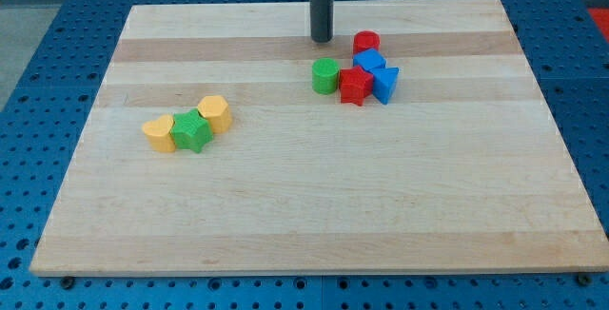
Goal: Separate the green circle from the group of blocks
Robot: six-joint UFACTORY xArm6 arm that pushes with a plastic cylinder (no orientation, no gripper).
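The tool, a straight dark rod, is seen upright near the view's top; it has nothing that opens or closes and nothing is grasped. Its tip [322, 40] is set on the tabletop [304, 205] just at 12 o'clock of the green circle [325, 76], apart from it by a narrow gap.

Eight blocks are counted: two yellow, two green, two red, two blue.

Nearest the view's bottom, a group of three is laid at the left: a yellow block [160, 132], a green star [193, 131] touching it at 3 o'clock, and a second yellow block [215, 113] touching the star at 1 o'clock.

Farther up, a group of five is found. The green circle is placed at its 9 o'clock side, just beside a red star [355, 86]. A blue triangle [385, 83] is pressed against the star at 3 o'clock, a blue block [369, 62] sits behind them, and a red cylinder [366, 43] is farthest.

Bare wood is left at 9 o'clock and 6 o'clock of the green circle; the far edge lies close behind the rod.
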